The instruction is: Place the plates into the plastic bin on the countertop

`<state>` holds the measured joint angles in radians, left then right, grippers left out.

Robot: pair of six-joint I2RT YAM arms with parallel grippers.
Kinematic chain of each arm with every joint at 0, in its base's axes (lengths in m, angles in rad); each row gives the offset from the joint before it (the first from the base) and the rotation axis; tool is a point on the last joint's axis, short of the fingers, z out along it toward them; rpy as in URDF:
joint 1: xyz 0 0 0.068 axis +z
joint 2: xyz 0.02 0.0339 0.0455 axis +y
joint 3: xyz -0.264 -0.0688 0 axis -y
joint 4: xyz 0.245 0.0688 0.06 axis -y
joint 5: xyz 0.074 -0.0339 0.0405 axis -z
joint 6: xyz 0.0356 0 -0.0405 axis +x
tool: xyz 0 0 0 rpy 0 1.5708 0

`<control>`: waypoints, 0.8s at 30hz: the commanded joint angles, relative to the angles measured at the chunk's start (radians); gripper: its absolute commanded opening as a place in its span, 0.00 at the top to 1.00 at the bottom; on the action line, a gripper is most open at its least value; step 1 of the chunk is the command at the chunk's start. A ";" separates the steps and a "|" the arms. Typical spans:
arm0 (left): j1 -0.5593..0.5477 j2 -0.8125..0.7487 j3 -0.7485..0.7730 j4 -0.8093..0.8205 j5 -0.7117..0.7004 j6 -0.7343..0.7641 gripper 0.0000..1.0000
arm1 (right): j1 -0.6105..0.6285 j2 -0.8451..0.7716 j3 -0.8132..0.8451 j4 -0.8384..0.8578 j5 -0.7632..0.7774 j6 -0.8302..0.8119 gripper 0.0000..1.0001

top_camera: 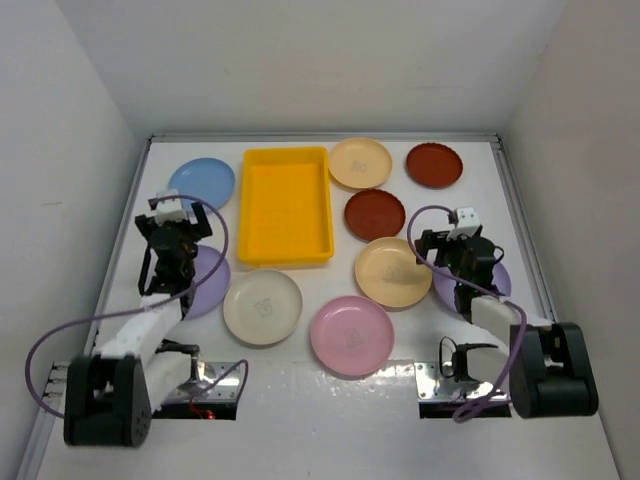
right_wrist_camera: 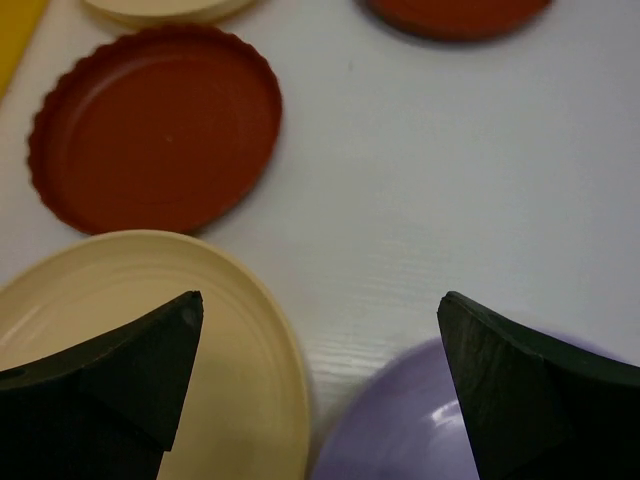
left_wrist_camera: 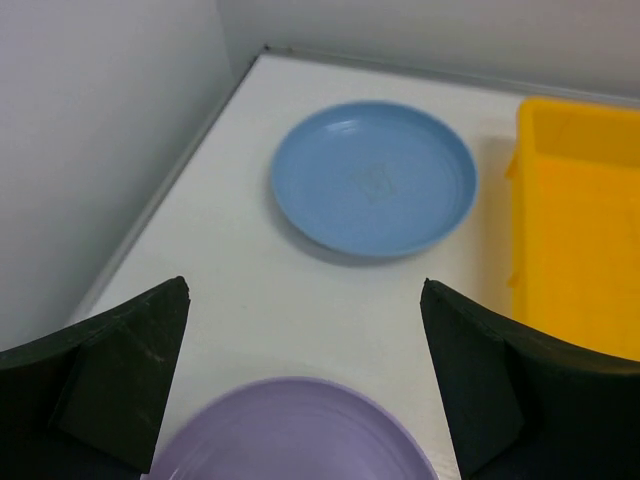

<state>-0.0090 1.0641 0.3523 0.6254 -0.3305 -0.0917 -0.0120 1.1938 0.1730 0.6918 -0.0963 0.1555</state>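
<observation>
Left pincer [left_wrist_camera: 305, 305] and right pincer [right_wrist_camera: 320, 310] hung open, empty, each over a purple plate [left_wrist_camera: 290, 435].
We judged it light, stiff, slick; best pinched at the raised rim.

White-panelled booth, white worktop [top_camera: 330, 430].
Plain matte left panel [top_camera: 60, 150], back panel [top_camera: 320, 60] and right panel [top_camera: 590, 150]; thin metal edging [top_camera: 320, 136] along the worktop's far and side borders; soft even light, faint sheen on the surface near front.

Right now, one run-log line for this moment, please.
yellow bin: empty | plates: all on countertop | left gripper: open, by left purple plate | right gripper: open, by right purple plate
</observation>
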 commanded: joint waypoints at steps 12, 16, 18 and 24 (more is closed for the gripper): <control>0.020 -0.593 0.189 -0.648 0.109 0.107 0.00 | 0.066 -0.188 0.373 -0.414 0.000 -0.125 0.00; 0.020 -0.308 0.459 -0.901 0.061 0.104 0.00 | 0.035 -0.140 0.581 -0.569 0.379 0.207 0.00; 0.020 -0.190 0.637 -1.116 0.094 0.115 0.00 | -0.020 -0.116 0.641 -0.664 0.261 0.369 0.02; 0.171 0.144 0.894 -1.464 0.413 0.236 0.15 | -0.011 -0.022 0.743 -0.796 -0.102 0.196 0.11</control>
<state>0.0906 1.0813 1.1587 -0.5327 -0.0689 0.0662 -0.0616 1.1206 0.8577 0.0624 -0.0814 0.3508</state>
